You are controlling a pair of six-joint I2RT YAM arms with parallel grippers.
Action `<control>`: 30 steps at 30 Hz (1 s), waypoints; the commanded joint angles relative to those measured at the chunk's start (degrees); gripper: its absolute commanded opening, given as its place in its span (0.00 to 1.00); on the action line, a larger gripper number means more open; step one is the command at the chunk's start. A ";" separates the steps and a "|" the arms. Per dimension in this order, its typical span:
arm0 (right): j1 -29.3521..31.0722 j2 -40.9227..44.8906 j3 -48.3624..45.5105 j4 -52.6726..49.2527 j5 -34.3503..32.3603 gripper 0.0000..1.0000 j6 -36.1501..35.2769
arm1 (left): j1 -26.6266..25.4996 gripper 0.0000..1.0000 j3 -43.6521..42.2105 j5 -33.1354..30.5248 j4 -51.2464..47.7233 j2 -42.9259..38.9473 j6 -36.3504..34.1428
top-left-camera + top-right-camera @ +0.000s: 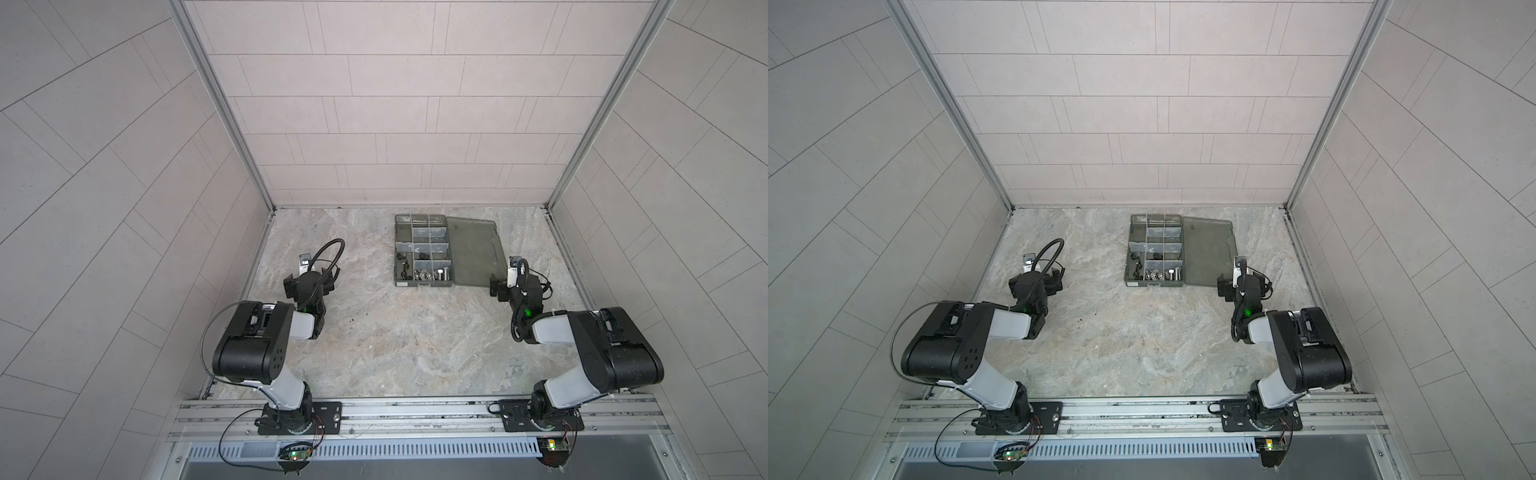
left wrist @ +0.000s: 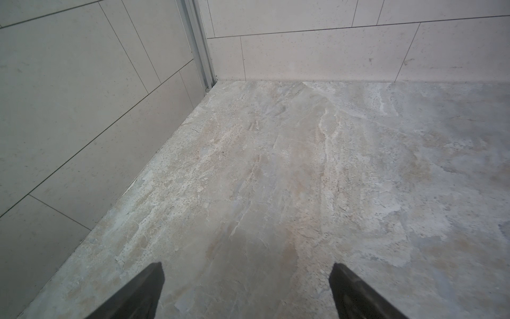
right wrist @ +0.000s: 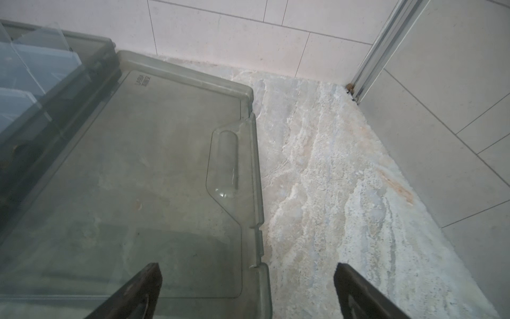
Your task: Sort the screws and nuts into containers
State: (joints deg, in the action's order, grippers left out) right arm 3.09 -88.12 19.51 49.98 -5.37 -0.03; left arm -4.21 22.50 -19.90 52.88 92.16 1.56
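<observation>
The smoky-grey organizer box (image 1: 424, 284) lies at the back of the table in both top views, its containers split by light dividers (image 1: 1156, 245). Silver screws (image 1: 441, 273) (image 1: 1173, 273) lie in the nearest compartments. Dark nuts (image 1: 403, 271) (image 1: 1136, 272) sit in the long left compartment, and a few more nuts (image 1: 424, 254) in a middle one. My left gripper (image 1: 311, 279) (image 2: 245, 270) hangs open over bare table, far left of the box. My right gripper (image 1: 519, 281) (image 3: 247, 269) is open and empty above the near outer corner of the flat-open lid (image 3: 138, 179).
The lid (image 1: 473, 253) lies flat to the right of the box. Tiled walls close in the left, back and right sides, with metal corner posts (image 3: 380, 49). A few dark specks (image 1: 352, 320) lie mid-table. An aluminium rail (image 1: 415, 411) carries both arm bases at the front.
</observation>
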 commanded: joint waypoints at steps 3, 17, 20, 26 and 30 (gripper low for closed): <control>-0.54 -2.06 0.07 7.41 0.57 0.99 0.01 | -0.19 1.00 -0.18 -0.18 1.24 -1.02 0.05; -0.47 -2.19 0.71 6.70 0.86 0.99 -0.14 | -0.17 1.00 -0.26 -0.17 1.26 -1.11 0.06; -0.47 -2.15 0.70 6.72 0.81 0.99 -0.16 | -0.16 1.00 -0.27 -0.16 1.26 -1.11 0.05; -0.54 -2.21 0.71 6.73 0.82 0.99 -0.14 | -0.19 1.00 -0.18 -0.24 1.28 -1.02 -0.01; -0.48 -2.17 0.69 6.79 0.80 0.99 -0.15 | -0.19 1.00 -0.17 -0.23 1.21 -1.00 -0.05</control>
State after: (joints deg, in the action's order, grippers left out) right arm 2.68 -90.02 19.68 55.92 -4.91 0.03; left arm -4.25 22.50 -19.90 52.88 92.16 1.56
